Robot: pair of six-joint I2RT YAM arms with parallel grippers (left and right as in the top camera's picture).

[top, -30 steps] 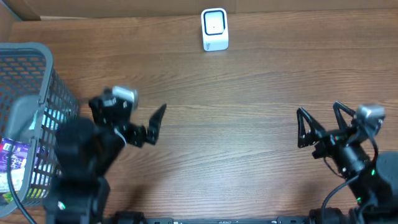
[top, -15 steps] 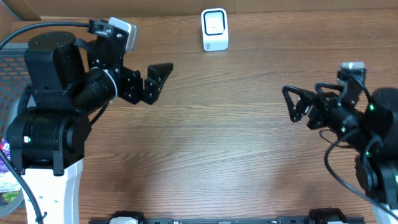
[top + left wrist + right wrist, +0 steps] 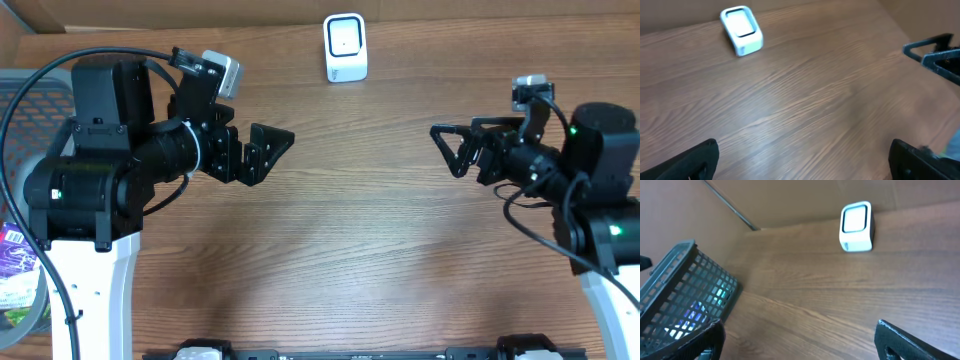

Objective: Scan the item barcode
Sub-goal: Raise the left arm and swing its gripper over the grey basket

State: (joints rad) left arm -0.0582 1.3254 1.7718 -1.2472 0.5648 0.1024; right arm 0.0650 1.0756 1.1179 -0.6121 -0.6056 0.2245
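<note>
Spread wide at left gripper and right gripper, above table; scanner at far edge, basket left.

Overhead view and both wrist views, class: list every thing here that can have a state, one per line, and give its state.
Barcode scanner: upright at the far edge of the table, nothing in front of it.
Mesh basket: upright at the left, packets inside.
Purple packet: in the basket, not yet picked.
Left pincer: open, empty, above the table.
Right pincer: open, empty, above the table.
</note>
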